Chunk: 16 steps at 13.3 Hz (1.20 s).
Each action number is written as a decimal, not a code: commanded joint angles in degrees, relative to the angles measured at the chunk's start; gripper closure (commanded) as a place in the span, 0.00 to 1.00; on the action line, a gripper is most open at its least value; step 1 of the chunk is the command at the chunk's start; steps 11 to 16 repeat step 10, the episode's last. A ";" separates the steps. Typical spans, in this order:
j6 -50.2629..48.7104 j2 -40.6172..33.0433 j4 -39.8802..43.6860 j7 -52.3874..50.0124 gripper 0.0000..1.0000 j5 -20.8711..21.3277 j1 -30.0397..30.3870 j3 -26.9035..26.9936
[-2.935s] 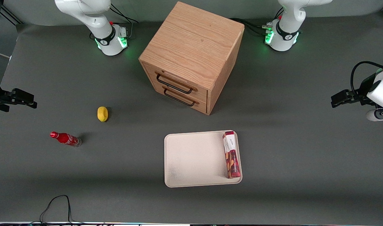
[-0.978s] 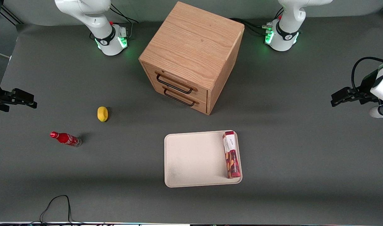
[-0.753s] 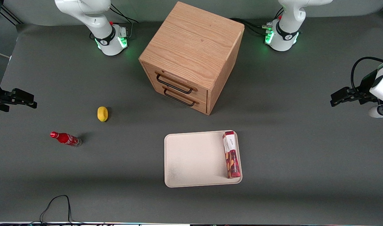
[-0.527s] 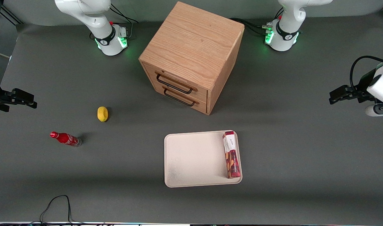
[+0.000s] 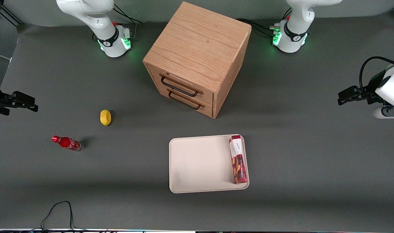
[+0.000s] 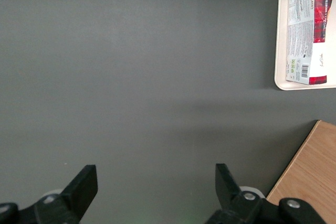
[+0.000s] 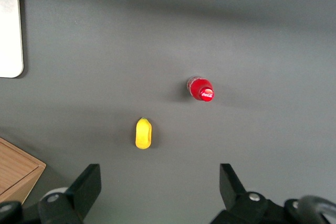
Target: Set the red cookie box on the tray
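The gripper (image 5: 342, 96) hangs spread and empty at the working arm's end of the table, well apart from the tray (image 5: 197, 161). The red cookie box (image 5: 238, 159) lies flat on the tray (along its edge), long axis running toward the front camera.

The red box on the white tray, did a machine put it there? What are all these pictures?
These are robot arms bolted to a grey table. One picture looks down from the front; two come from cameras on the arms' wrists. The working arm's hand hangs above the table at its own end, fingers spread open, holding nothing. The red cookie box lies flat in the tray, along the rim toward that arm. You cannot tell from these pictures who put it there. Farther from the front camera stands a wooden cabinet with two drawers. Toward the parked arm's end lie a yellow lemon-like thing and a small red soda bottle.
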 commanded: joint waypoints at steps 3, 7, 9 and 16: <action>-1.53 -0.59 0.41 1.01 0.00 -0.18 0.11 -0.26; -1.70 -0.50 0.76 0.93 0.00 -0.10 0.02 -0.26; -1.70 -0.50 0.76 0.93 0.00 -0.18 0.11 -0.26; -1.70 -0.50 0.76 0.84 0.00 -0.18 0.11 -0.26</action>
